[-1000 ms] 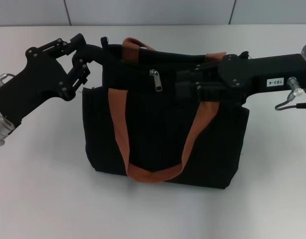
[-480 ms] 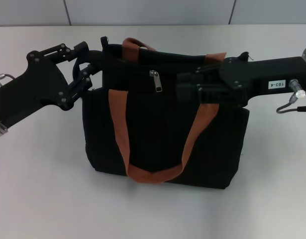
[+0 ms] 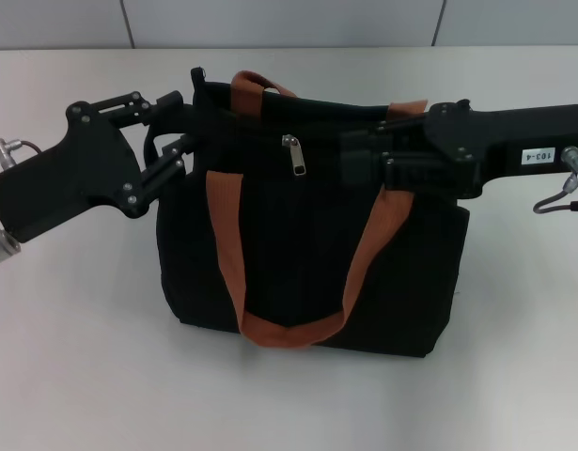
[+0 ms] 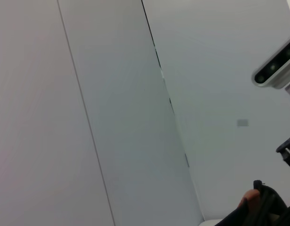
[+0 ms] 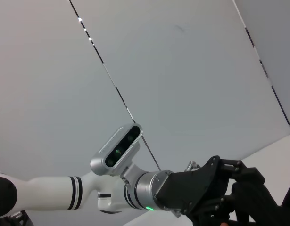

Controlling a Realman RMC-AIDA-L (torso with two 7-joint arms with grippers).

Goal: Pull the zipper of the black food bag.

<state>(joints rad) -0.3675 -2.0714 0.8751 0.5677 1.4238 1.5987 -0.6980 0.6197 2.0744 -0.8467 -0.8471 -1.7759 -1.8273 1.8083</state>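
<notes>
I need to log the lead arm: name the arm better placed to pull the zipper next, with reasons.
Probably the right. The right gripper sits on the black food bag level with the zipper and near it. The left gripper is at the bag's far top corner, seemingly bracing it.

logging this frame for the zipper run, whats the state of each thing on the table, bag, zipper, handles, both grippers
large boxy black fabric food bag: lying on the white table, top edge away from the robot.
small silver metal zipper pull tab: hanging free, ungripped.
orange-brown webbing handles: near one drooped over the bag's face, far one at the top edge.
left gripper: at the bag's upper left corner.
right gripper: over the bag's upper right, short of the pull tab.
</notes>
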